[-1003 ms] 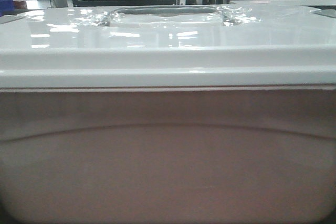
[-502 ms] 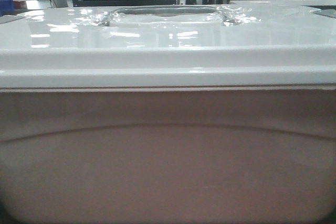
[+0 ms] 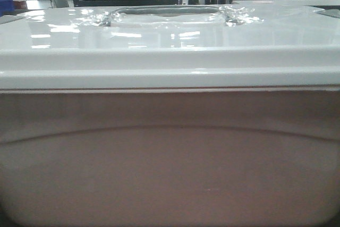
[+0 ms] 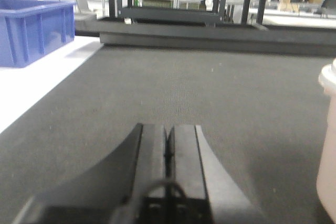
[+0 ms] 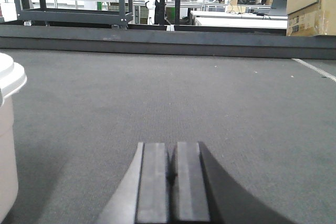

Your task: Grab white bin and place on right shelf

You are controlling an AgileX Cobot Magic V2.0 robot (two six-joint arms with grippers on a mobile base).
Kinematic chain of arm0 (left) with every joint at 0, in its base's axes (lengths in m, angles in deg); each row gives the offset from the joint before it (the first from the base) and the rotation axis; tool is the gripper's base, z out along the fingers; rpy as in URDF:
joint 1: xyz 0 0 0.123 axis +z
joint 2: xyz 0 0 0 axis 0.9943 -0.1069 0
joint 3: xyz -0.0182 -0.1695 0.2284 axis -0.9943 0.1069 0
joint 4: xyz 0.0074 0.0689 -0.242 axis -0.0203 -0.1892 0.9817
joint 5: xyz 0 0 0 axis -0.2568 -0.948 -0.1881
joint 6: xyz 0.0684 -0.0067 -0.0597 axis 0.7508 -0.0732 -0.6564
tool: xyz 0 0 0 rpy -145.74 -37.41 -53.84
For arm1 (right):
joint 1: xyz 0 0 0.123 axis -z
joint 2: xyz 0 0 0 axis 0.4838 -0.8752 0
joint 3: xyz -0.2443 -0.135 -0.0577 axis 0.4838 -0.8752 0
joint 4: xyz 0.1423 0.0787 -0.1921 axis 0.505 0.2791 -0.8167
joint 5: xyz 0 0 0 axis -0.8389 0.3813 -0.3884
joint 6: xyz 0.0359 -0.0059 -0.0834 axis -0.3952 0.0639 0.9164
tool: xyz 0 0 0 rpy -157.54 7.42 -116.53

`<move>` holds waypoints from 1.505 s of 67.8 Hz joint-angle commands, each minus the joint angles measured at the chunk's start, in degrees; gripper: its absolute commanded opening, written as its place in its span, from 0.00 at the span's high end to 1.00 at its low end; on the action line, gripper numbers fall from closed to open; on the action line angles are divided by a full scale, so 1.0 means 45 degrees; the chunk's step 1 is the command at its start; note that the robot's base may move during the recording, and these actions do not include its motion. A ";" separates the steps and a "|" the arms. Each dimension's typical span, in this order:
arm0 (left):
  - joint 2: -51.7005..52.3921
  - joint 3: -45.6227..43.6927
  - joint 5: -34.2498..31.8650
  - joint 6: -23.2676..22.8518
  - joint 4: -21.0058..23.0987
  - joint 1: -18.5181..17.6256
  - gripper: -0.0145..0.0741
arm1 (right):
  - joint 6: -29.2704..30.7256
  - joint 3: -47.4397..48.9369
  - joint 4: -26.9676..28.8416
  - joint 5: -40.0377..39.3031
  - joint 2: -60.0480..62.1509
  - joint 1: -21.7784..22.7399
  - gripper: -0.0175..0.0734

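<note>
The white bin [image 3: 170, 152] fills the front view, its pinkish translucent wall below a glossy white lid [image 3: 170, 35] with a recessed handle [image 3: 170, 14]. My left gripper [image 4: 168, 129] is shut and empty, hovering low over the dark carpet, with the white bin's edge [image 4: 328, 145] at the right border of its view. My right gripper [image 5: 172, 148] is also shut on nothing, and the white bin's corner [image 5: 8, 129] sits at the left border of its view. Both grippers flank the bin without touching it. The right shelf is out of view.
A blue plastic bin [image 4: 31, 30] stands on pale floor to the far left. A low dark platform [image 5: 168, 38] with black upright frames [image 4: 173, 17] crosses the floor ahead. Cardboard boxes [image 5: 310, 3] are stacked at the far right, with tables and racks behind.
</note>
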 commanded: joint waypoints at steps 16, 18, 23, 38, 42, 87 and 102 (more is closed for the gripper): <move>0.0061 -0.1465 -0.1078 -0.0121 0.0045 0.0020 0.97 | -0.0113 0.1441 0.0000 -0.0776 0.0231 0.0003 0.74; 0.0061 -0.1721 -0.0905 -0.0121 0.0045 0.0020 0.97 | -0.0113 0.1799 0.0000 -0.0382 0.0206 0.0003 0.74; 0.0061 -0.2566 0.0019 -0.0072 -0.0204 0.0020 0.97 | -0.0113 0.2861 0.0000 0.0772 0.0071 0.0003 0.74; -0.0634 -0.5419 0.3089 -0.0072 -0.1083 0.0020 0.97 | -0.0113 0.6325 0.0000 0.2988 -0.1652 0.0003 0.74; -0.1336 -0.6300 0.3774 -0.0072 -0.1011 0.0020 0.97 | -0.0113 0.7157 0.0000 0.3251 -0.2424 0.0003 0.74; -1.1759 -1.2596 0.9495 -0.0072 0.0222 0.0020 0.97 | -0.0124 1.3408 0.0244 1.1778 -1.0816 0.0003 0.74; -1.3368 -1.2596 0.9416 -0.0072 0.1939 0.0020 0.97 | -0.0124 1.3408 0.1998 1.3197 -1.2192 0.0003 0.74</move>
